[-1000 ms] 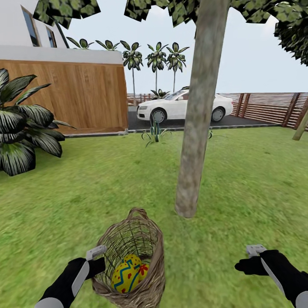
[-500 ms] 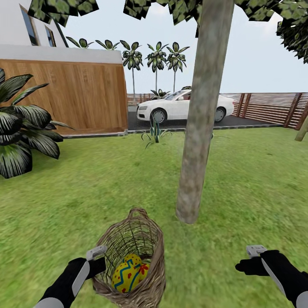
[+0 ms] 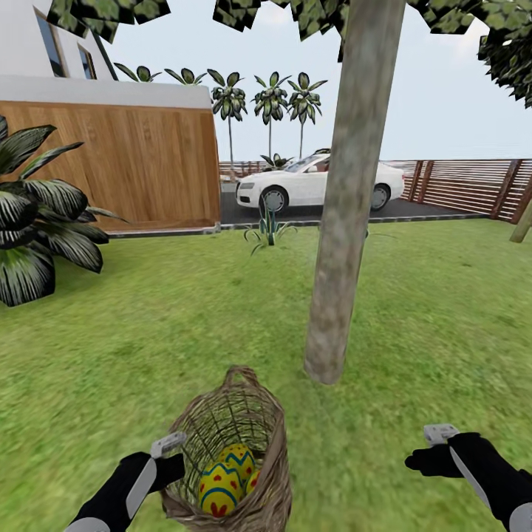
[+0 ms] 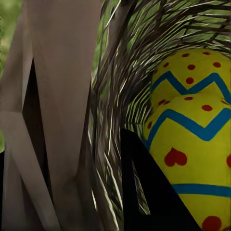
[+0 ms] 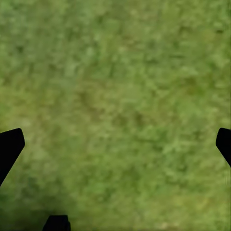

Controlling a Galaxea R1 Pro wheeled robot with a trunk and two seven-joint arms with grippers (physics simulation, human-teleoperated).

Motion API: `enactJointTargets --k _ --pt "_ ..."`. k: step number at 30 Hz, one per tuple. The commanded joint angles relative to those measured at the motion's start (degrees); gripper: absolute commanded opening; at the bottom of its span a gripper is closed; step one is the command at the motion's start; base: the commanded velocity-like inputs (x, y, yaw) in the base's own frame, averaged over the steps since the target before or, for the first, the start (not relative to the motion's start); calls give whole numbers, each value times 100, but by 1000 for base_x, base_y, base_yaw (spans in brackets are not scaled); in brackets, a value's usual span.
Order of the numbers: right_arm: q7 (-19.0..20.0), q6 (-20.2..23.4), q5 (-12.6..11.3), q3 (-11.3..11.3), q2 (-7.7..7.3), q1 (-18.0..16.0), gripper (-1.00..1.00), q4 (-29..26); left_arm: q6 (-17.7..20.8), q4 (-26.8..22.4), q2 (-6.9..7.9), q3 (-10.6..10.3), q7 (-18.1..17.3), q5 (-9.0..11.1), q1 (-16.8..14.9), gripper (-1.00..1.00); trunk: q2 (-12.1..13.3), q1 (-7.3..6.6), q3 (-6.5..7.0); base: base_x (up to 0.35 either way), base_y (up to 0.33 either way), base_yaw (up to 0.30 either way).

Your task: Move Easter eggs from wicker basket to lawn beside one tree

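The wicker basket [image 3: 251,414] hangs low over the lawn [image 3: 170,332], just in front of the tree [image 3: 341,222] trunk. My left gripper [image 3: 174,464] is shut on the basket's left rim; in the left wrist view the woven wall [image 4: 108,144] runs between its fingers [image 4: 144,192]. Yellow Easter eggs [image 3: 220,488] with blue zigzags and red marks lie inside, two plainly visible [image 4: 197,154] and a sliver of a third beside them. My right gripper [image 3: 427,459] is open over bare grass [image 5: 115,106] to the right of the basket.
A big dark-leaved plant [image 3: 33,222] stands at the left. Behind are a wooden wall [image 3: 133,166], a white car [image 3: 318,185] on the drive and a slat fence [image 3: 465,185]. Open grass lies all around the trunk.
The basket has sunk a little with my left gripper, and the eggs have rolled inside it. The right gripper has stayed in place. The view shifted slightly.
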Motion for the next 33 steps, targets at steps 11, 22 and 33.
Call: enactJointTargets --k 11,22,33 --pt "-7 26 -21 28 -7 -3 100 1 -30 -9 -12 -1 79 101 -3 -100 -446 242 -204 0 0 0" --pt "-9 26 -12 37 21 -3 100 14 -38 -3 -20 -6 79 98 -3 -100 -888 484 -401 0 0 0" --pt "-9 26 -6 46 53 -3 100 19 -55 -8 -82 -6 533 79 -3 -100 -1329 725 -599 0 0 0"
